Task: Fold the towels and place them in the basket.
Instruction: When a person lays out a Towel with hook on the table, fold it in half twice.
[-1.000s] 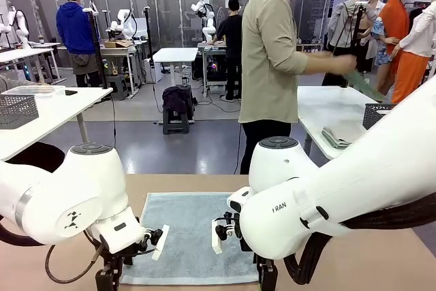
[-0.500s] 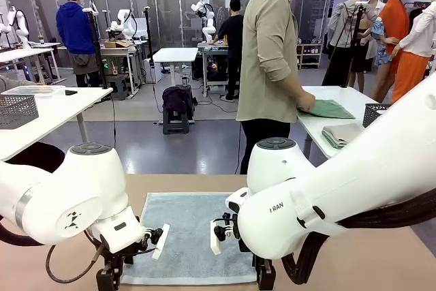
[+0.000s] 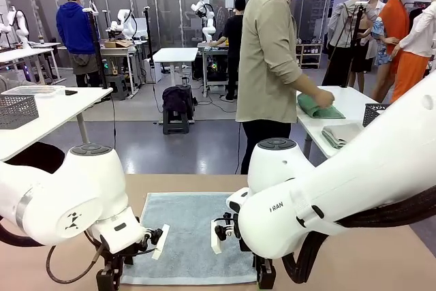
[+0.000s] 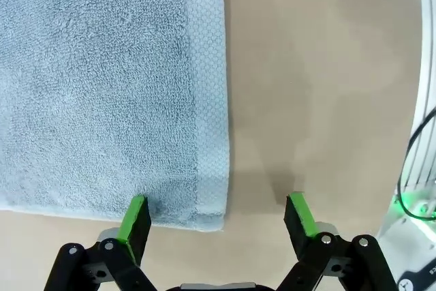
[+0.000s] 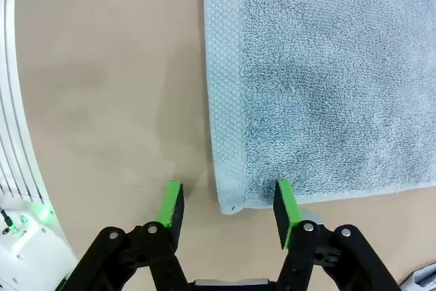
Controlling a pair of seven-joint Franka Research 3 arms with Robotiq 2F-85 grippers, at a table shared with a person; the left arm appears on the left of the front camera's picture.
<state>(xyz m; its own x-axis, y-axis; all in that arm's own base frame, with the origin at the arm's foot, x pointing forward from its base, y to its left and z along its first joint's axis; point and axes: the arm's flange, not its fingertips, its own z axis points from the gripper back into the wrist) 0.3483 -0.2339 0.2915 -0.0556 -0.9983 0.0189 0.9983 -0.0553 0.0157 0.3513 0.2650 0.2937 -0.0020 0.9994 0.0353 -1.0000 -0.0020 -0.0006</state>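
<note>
so, found the towel (image 3: 187, 233) spread flat on the table (image 4: 327, 66). saw the left gripper (image 4: 218, 202) apart, astride one near corner; the right gripper (image 5: 228, 192) apart, astride the other. judged it soft, light, limp: best pinched at those hemmed corners.

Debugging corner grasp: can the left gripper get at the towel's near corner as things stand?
Probably yes. The left gripper is open and straddles a corner of the towel, one pad over it, the other over bare table; nothing lies between.
</note>
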